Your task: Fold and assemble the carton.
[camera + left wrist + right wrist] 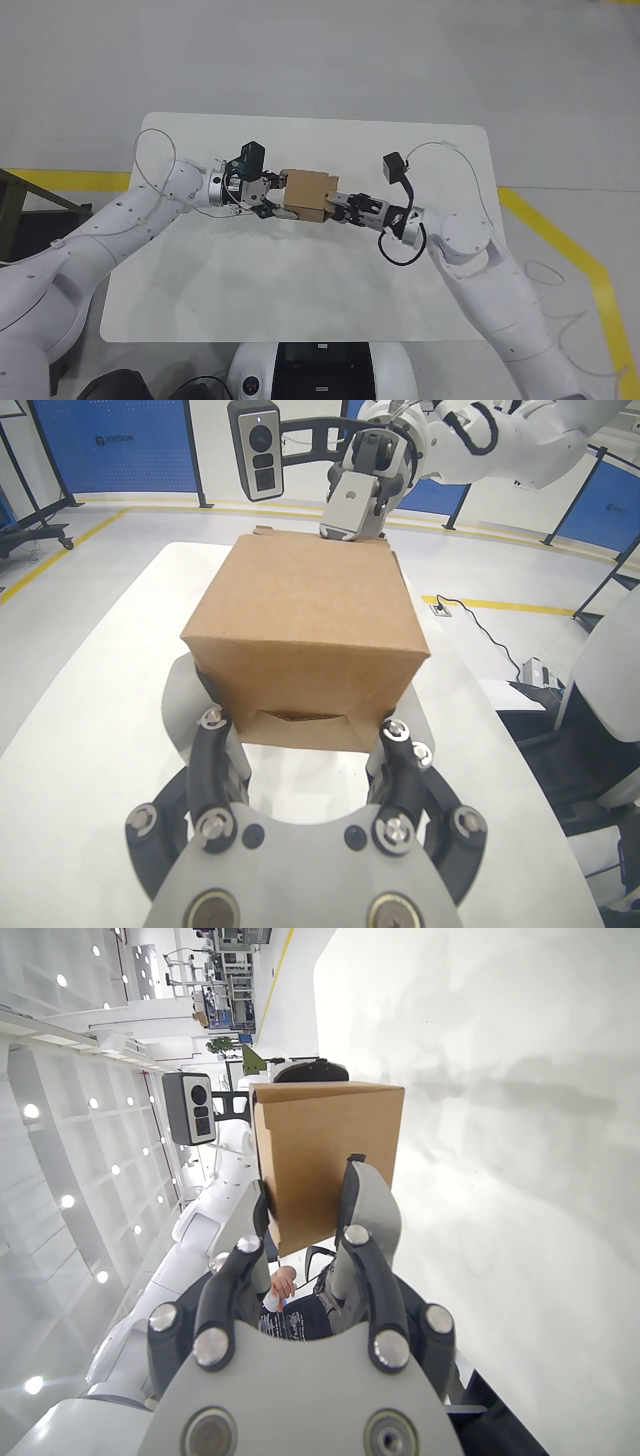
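Cannot see inside or beneath the box (pixel 305 190), far end masked by the right fingers (pixel 367 1198) part open against it; held at mid-tabletop (pixel 300 290) between both arms, plain brown cardboard, squared up, near flaps tucked shut, straddled and gripped by the left fingers (pixel 175 705).

One brown carton (pixel 308 193) and one white table (pixel 300 290) were on view. Two grippers were counted, the left gripper (pixel 270 196) and the right gripper (pixel 337 206), each with two fingers (pixel 175 700), four in all. Two black cameras were there as well, the left wrist camera (pixel 252 155) and the right wrist camera (pixel 393 163). On the floor beside the table, one black cable (pixel 480 625) ran from one floor socket (pixel 442 610).
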Controlling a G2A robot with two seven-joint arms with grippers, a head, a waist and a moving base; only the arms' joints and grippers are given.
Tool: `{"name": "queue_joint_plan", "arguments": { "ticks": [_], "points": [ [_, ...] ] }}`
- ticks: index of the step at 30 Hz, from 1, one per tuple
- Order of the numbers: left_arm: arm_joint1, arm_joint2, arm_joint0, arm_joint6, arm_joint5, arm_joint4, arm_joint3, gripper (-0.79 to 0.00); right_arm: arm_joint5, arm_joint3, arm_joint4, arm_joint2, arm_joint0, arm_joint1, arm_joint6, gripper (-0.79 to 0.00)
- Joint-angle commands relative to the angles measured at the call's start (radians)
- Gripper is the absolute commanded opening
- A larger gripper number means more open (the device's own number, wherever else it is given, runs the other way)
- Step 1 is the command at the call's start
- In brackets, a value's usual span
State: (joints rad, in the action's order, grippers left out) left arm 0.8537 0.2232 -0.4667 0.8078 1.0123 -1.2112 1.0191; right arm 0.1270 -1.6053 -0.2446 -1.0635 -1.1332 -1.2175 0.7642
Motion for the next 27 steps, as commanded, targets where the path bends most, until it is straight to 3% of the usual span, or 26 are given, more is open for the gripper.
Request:
{"name": "queue_joint_plan", "arguments": {
  "ticks": [1, 27],
  "points": [
    [0.000, 0.004, -0.002, 0.000, 0.000, -0.002, 0.001, -0.690, -0.001, 0.000, 0.002, 0.002, 0.002, 0.000, -0.004, -0.517],
    [-0.001, 0.030, -0.018, 0.000, 0.000, -0.018, -0.001, -0.686, 0.011, -0.019, 0.035, -0.002, -0.008, 0.001, -0.058, -0.563]
  ]
}}
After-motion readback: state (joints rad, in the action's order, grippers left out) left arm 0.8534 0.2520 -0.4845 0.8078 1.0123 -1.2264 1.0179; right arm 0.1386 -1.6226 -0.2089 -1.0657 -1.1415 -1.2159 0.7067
